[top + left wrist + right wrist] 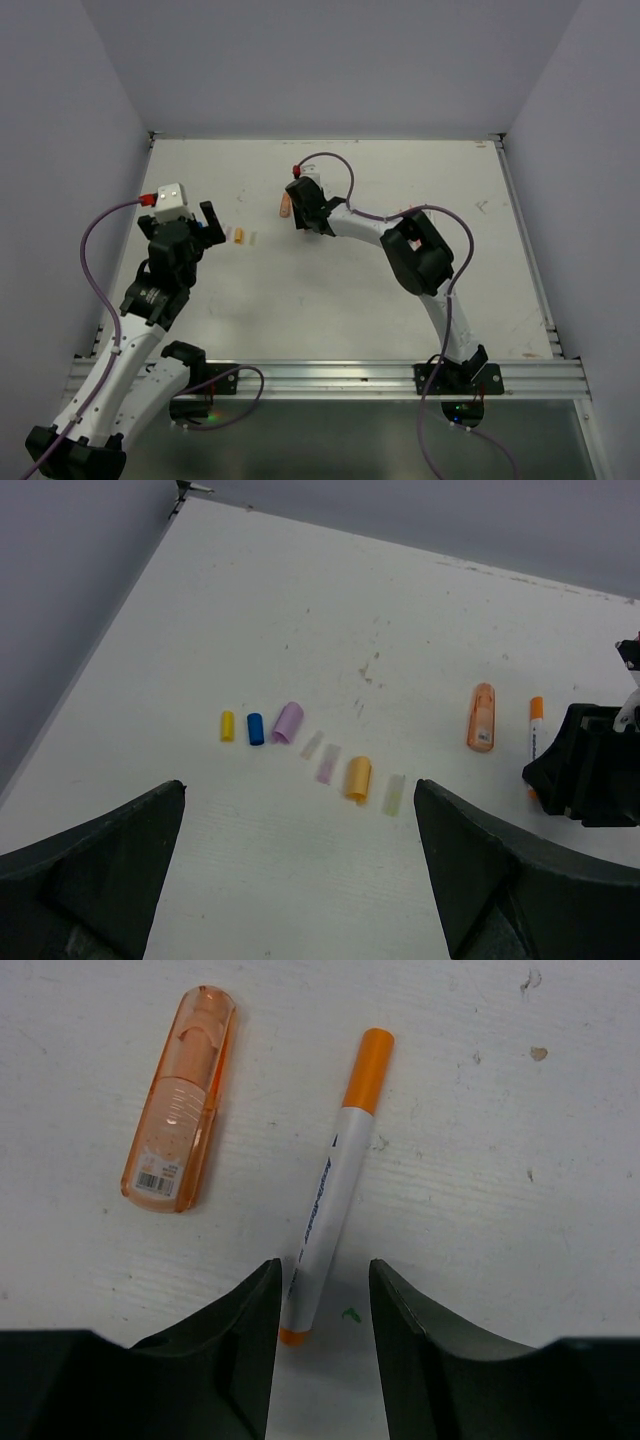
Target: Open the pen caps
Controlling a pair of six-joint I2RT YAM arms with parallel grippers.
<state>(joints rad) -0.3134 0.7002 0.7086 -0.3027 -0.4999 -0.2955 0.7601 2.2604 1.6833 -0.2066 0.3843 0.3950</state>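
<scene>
The right end effector (322, 1270) is low over the table (520, 1210), its jaws part open around the tail end of a white pen (325, 1200). One finger (235, 1340) sits just beside the barrel and the other stands clear of it, so the pen is straddled, not clamped. The pen lies flat with its pen cap (368, 1070), orange, in place on the end that points away from the jaws. Just beside the pen, not touching it and roughly parallel, lies an orange highlighter (178, 1100). The left end effector (300, 790) hangs above the left part of the table with its jaws wide apart and nothing between them. Ahead of it seven loose caps lie on the table in a slightly bent row. From the left they are a yellow cap (227, 726), a blue cap (255, 729) and a lilac cap (287, 723) close together. After them come a small clear cap (312, 744), a pale pink cap (328, 763), a loose orange cap (357, 778) and a pale yellowish cap (394, 794). The row lies to the left of the highlighter and the pen, apart from both.
</scene>
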